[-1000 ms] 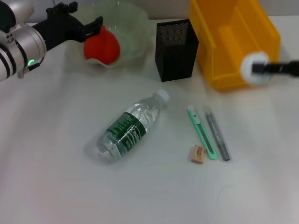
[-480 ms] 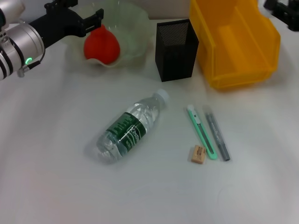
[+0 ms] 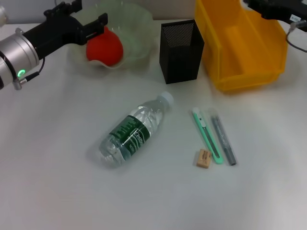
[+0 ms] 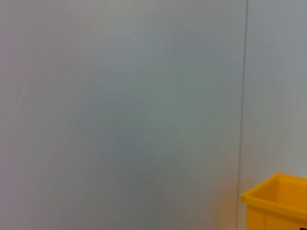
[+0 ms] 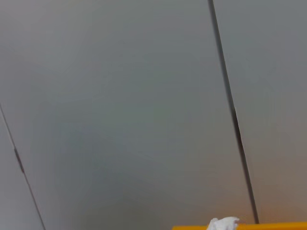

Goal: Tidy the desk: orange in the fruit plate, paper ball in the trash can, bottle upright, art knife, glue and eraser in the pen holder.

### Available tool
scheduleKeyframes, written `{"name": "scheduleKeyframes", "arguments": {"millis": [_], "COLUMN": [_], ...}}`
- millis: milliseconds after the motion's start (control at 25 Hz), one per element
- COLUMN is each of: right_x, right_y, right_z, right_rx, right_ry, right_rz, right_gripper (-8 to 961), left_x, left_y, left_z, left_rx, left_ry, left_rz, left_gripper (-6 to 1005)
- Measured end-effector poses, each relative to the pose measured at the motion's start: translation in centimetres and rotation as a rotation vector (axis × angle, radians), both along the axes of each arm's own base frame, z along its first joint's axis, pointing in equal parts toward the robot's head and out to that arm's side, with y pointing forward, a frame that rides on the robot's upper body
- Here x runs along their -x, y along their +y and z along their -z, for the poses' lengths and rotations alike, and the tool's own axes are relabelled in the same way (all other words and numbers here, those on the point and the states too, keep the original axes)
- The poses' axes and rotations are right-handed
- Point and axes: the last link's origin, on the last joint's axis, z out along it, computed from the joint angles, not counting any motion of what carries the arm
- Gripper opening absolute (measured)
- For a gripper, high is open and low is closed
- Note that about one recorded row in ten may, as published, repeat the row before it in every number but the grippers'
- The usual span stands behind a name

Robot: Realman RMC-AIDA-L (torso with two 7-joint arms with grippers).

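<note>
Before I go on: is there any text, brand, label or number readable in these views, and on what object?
Clear plastic water bottle, lying on its side on the white desk: white script on its dark green label, too blurred to read.
Small tan rectangular eraser: faint marks on top, too small to read.
No other lettering or numbers are visible.

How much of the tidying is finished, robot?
Done: the orange sits in the fruit plate, the left gripper beside it, jaws open. In hand: the right gripper is over the trash can, the paper ball at its rim; dropped or not, I cannot tell. Left: the bottle lies flat; art knife, glue and eraser lie outside the pen holder.
</note>
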Motion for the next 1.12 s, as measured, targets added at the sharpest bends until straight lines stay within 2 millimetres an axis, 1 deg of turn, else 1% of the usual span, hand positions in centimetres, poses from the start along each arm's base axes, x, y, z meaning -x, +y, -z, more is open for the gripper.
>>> {"name": "scheduleKeyframes", "arguments": {"millis": [200, 360, 400, 480, 560, 640, 880, 1000, 1120], "right_x": [0.3, 0.2, 0.2, 0.1, 0.1, 0.1, 0.1, -0.1, -0.3], "right_y": [0.3, 0.3, 0.3, 0.3, 0.2, 0.1, 0.0, -0.2, -1.5], "right_z": [0.1, 0.3, 0.3, 0.3, 0.4, 0.9, 1.3, 0.9, 0.2], "right_rx": [-0.003, -0.002, -0.001, -0.003, -0.001, 0.019, 0.033, 0.012, -0.071], "right_ry": [0.008, 0.012, 0.013, 0.014, 0.016, 0.034, 0.039, 0.051, 0.113], "right_rz": [0.006, 0.012, 0.015, 0.019, 0.021, 0.030, 0.033, 0.021, -0.056], "right_gripper": [489, 493, 527, 596, 665, 665, 666, 666, 665], "left_x": [-0.2, -1.1, -1.6, -1.8, -3.1, -3.6, -3.7, -3.9, -4.4], "left_y": [-0.4, -0.6, -0.6, -0.6, -1.0, -1.1, -1.2, -1.4, -1.6], "left_z": [0.1, 0.2, 0.3, 0.4, 0.7, 0.8, 0.9, 1.0, 1.2], "left_rx": [0.026, 0.077, 0.102, 0.111, 0.171, 0.186, 0.209, 0.230, 0.282], "left_ry": [-0.028, -0.023, -0.015, -0.010, 0.014, 0.027, 0.025, 0.020, 0.039], "left_rz": [0.017, 0.044, 0.057, 0.064, 0.101, 0.115, 0.103, 0.106, 0.105], "left_gripper": [812, 812, 812, 812, 812, 812, 813, 812, 812]}}
